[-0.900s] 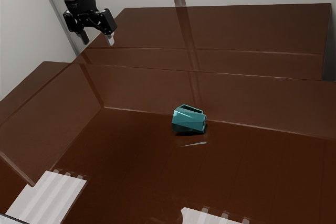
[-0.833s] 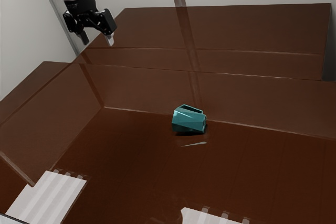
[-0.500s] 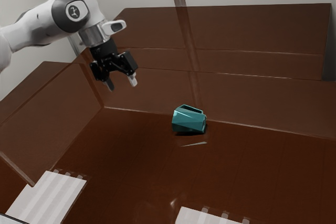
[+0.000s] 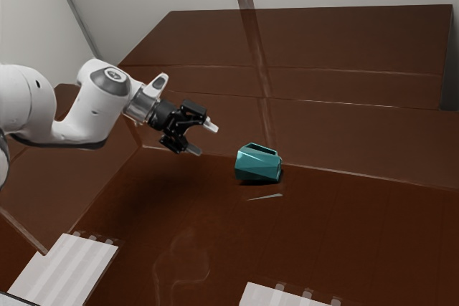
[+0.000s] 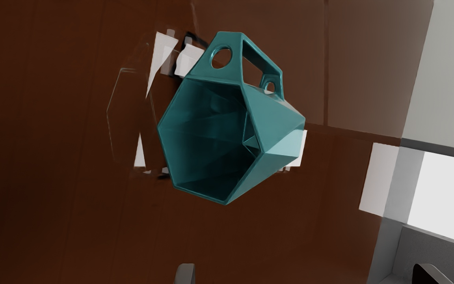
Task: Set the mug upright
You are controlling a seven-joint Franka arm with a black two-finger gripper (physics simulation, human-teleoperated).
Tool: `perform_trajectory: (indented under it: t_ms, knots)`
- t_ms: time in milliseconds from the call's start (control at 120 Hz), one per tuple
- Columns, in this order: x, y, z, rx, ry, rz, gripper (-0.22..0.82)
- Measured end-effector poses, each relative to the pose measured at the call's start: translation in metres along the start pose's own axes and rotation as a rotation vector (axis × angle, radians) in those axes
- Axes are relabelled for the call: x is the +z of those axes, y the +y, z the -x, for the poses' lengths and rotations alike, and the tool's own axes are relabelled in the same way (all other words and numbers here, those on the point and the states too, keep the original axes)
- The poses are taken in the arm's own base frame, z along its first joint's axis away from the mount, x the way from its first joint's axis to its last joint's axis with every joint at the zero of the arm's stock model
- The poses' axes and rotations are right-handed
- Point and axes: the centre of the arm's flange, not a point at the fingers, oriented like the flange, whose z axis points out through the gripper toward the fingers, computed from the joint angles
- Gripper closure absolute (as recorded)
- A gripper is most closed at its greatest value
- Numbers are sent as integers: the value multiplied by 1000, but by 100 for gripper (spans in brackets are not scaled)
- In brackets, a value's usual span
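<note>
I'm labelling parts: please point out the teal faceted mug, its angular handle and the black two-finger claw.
Teal faceted mug [image 4: 258,166]: exterior view, outer side wall.
Angular handle [image 5: 237,51]: wrist view, flat face beside the larger round hole.
Claw [image 4: 204,138]: exterior view, midway between its fingertips.

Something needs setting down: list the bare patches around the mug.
Brown surface lies bare to the exterior view's right of the mug, and between the mug and the white striped patches, bar a pale sliver. More crowded: between the mug and the open gripper.

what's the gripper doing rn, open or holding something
Gripper: open, fingers spread apart, holding nothing; the teal mug lies just beyond its fingertips.
</note>
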Motion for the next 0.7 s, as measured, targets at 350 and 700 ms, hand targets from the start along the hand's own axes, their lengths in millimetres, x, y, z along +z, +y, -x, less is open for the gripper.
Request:
perform_trajectory:
  t_ms: [350,700]
  knots:
    - [74,-28,-16,-44,120,141,0]
    - [106,-21,-13,-21,148,217,0]
